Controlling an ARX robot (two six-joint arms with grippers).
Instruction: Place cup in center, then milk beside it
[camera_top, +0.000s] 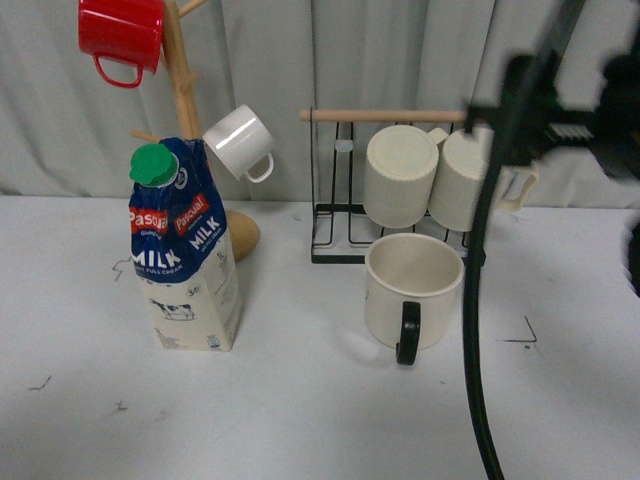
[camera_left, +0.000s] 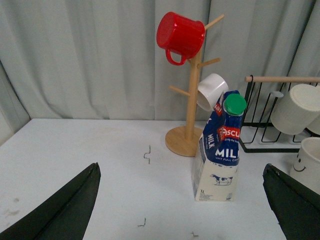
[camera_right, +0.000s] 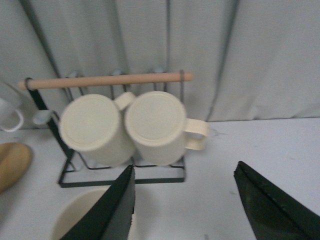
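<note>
The cup (camera_top: 412, 290), a wide cream mug with a black handle turned to the front, stands upright on the white table right of the middle, just in front of the wire rack. Its smiley side shows at the edge of the left wrist view (camera_left: 310, 162), and its rim shows low in the right wrist view (camera_right: 75, 215). The milk (camera_top: 185, 260), a blue-and-white carton with a green cap, stands upright at the left, by the mug tree. My left gripper (camera_left: 181, 166) is open and empty, short of the milk (camera_left: 220, 155). My right gripper (camera_right: 185, 166) is open and empty, higher than the cup, to its right and on the near side.
A wooden mug tree (camera_top: 180, 90) holds a red mug (camera_top: 122, 35) and a small white mug (camera_top: 240, 142). A black wire rack (camera_top: 335, 215) holds two ribbed cream mugs (camera_top: 400, 175). My right arm's black cable (camera_top: 475, 330) hangs at the right. A grey curtain closes the back.
</note>
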